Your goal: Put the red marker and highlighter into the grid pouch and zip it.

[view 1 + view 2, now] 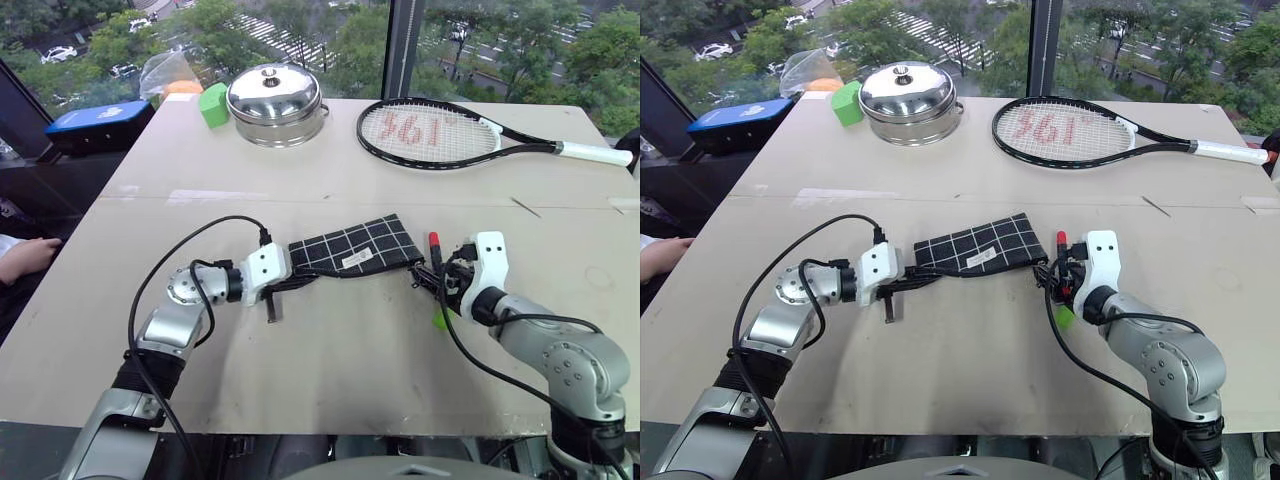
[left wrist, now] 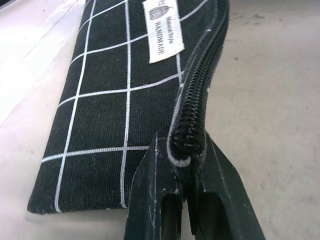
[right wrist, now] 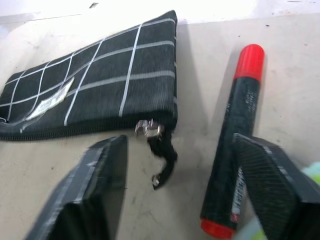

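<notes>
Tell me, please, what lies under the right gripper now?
Under the open right gripper lie the red marker and the pouch's zipper pull cord. A green edge, probably the highlighter, shows beneath the hand; the rest is covered.

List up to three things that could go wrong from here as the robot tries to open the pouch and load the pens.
1. The right gripper, open, sits with the black-barrelled red-capped marker by one finger and the black zipper pull cord between them; closing may catch the marker instead.
2. The left gripper pinches only the zipper-end corner of the black grid-lined fabric pouch; a hard tug could slip it.
3. The lime-green highlighter lies under the right wrist and may get knocked.
</notes>
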Robot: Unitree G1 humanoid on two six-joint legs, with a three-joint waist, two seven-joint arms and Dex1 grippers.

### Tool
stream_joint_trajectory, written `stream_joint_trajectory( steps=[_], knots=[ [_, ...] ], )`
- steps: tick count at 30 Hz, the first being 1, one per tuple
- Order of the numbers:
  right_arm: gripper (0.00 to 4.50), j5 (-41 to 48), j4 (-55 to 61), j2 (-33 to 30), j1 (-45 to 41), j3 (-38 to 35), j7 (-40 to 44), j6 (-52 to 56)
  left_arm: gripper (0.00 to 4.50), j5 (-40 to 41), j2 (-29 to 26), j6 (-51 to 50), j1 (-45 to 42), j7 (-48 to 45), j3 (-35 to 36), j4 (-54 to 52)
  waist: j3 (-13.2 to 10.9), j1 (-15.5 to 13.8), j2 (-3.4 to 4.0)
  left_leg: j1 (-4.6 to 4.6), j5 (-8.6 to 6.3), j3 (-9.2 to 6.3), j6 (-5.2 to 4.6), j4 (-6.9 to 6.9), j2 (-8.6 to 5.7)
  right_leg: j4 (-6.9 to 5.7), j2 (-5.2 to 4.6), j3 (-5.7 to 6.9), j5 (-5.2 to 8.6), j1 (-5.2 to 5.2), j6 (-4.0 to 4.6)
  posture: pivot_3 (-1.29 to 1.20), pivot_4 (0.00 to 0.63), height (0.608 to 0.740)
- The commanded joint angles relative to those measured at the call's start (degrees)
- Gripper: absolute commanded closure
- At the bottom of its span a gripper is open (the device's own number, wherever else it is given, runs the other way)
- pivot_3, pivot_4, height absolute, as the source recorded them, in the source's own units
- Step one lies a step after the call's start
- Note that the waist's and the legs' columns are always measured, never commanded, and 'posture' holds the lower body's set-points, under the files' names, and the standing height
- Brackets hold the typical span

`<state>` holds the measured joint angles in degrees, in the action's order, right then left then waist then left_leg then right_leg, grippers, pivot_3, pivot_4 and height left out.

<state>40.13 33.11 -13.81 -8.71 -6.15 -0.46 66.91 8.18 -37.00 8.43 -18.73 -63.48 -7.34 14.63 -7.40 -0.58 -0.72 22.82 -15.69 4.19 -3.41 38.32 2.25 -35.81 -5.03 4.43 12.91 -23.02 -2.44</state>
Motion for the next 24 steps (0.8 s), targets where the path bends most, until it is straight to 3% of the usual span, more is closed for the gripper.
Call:
stream_joint_trajectory(
  steps=[1, 16, 24],
  knots=[
    [0.96, -2.2, 0.6, -1.1, -1.8, 2.4, 0.9, -1.4, 4.50, 0.8, 0.2, 2.2, 0.3, -0.2, 1.3, 2.3, 0.0, 0.0, 0.00, 0.00, 0.00, 0.00, 0.00, 0.00, 0.00, 0.00, 0.00, 0.00, 0.00, -0.01, 0.00, 0.00, 0.150, 0.740],
    [0.96, -14.9, -1.8, -8.4, -4.4, 13.5, 7.3, -9.7, 4.50, 4.6, 0.4, 0.8, 1.6, -0.5, 2.7, 0.7, 0.0, 0.4, 0.01, 0.00, 0.00, 0.04, 0.00, -0.01, 0.01, -0.01, 0.00, -0.04, 0.00, -0.04, 0.00, 0.00, 0.150, 0.740],
    [0.96, -16.9, 0.4, -9.9, -4.5, 14.9, 10.6, -11.4, 4.50, 6.4, 0.8, -4.7, 2.2, -0.1, 3.2, -4.7, 0.0, 0.5, 0.00, 0.02, 0.00, 0.04, 0.01, -0.02, 0.01, 0.00, -0.01, -0.03, -0.01, -0.04, -0.02, 0.00, 0.150, 0.740]
  ],
)
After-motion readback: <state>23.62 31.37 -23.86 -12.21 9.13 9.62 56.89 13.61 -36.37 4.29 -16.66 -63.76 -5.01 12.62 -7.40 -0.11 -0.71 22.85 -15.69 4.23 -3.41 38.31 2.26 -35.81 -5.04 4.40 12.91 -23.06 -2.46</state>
